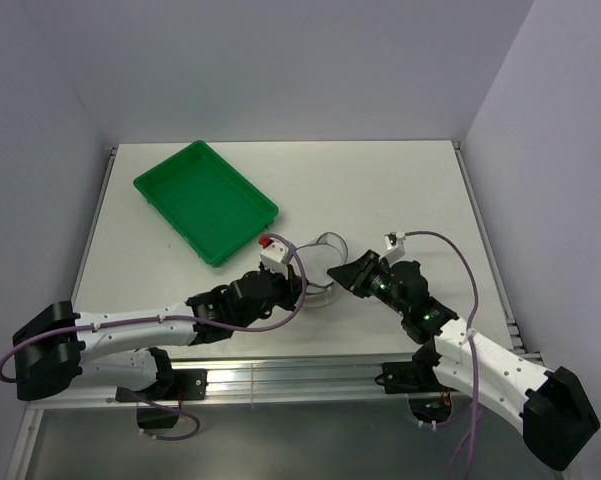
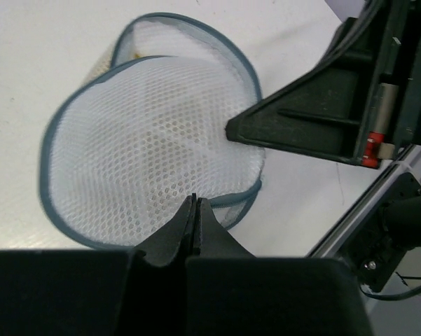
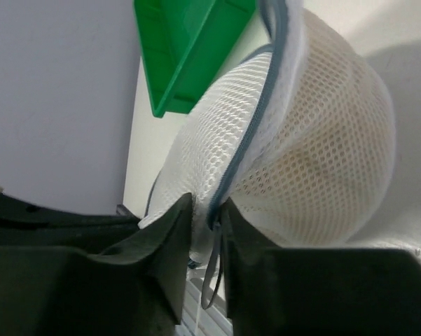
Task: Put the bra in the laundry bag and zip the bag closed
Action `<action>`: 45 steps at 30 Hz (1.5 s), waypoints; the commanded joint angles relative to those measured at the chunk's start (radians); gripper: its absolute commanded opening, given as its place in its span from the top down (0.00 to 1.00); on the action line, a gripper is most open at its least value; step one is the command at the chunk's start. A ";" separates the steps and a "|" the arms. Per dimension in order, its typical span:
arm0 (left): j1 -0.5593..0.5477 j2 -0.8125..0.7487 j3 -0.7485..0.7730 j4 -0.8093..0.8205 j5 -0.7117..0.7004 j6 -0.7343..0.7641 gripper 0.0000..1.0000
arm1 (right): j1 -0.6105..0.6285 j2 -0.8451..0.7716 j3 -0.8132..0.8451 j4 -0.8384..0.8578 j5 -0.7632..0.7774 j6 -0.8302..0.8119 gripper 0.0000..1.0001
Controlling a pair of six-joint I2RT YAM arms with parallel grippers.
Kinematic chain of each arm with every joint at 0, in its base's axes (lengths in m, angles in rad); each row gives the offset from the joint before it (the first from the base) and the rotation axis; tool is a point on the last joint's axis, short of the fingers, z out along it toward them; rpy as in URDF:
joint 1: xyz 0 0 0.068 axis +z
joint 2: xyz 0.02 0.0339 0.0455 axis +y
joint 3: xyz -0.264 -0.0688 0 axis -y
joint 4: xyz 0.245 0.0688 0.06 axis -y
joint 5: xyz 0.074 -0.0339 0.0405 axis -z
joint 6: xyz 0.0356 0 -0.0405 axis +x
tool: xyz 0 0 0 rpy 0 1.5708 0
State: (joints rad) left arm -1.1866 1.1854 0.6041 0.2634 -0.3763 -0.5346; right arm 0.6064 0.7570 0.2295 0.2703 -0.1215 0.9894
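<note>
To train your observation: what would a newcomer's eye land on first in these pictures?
The white mesh laundry bag near the front middle of the table, worked from both sides. The right hand pinches its zipper seam, while the left hand is closed at its edge. Behind, the bright green tray stands out at the back left.

grn tray (image 1: 205, 200) — far-left on white tbl (image 1: 400, 190) | angled to tbl edges | rim up

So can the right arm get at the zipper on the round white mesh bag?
Probably yes. The right pincer sits astride the dark zipper of the round white mesh laundry bag, with nothing between them.
</note>
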 commanded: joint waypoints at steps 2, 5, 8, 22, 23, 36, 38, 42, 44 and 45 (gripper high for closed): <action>0.042 0.026 0.085 0.027 0.017 0.064 1.00 | 0.004 -0.051 -0.013 0.049 0.016 0.028 0.82; 0.054 0.055 0.126 -0.010 -0.022 0.061 1.00 | 0.004 -0.061 -0.027 0.072 0.032 0.052 0.91; 0.055 0.069 0.154 -0.039 -0.052 0.039 0.92 | 0.004 -0.048 -0.038 0.119 0.048 0.084 1.00; -0.304 -0.031 0.152 -0.234 -0.360 -0.317 0.65 | 0.007 0.008 -0.055 0.242 0.118 0.134 1.00; -0.309 -0.011 0.151 -0.215 -0.352 -0.333 0.67 | 0.007 0.007 -0.056 0.244 0.118 0.135 1.00; -0.174 0.266 0.240 -0.001 -0.283 -0.366 0.59 | 0.012 -0.038 -0.107 0.239 0.115 0.137 1.00; -0.154 0.289 0.247 0.000 -0.277 -0.360 0.57 | 0.012 -0.054 -0.108 0.231 0.114 0.135 1.00; -0.122 0.324 0.253 0.028 -0.239 -0.343 0.51 | 0.012 -0.071 -0.117 0.231 0.108 0.143 1.00; -0.113 0.338 0.255 0.045 -0.228 -0.343 0.51 | 0.012 -0.076 -0.119 0.228 0.106 0.146 1.00; -0.111 0.341 0.256 0.046 -0.228 -0.340 0.51 | 0.010 -0.082 -0.121 0.227 0.105 0.146 1.00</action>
State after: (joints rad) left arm -1.3136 1.5105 0.8234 0.2485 -0.6296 -0.8810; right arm 0.6094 0.6987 0.1165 0.4599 -0.0154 1.1259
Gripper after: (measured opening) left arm 0.492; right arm 0.132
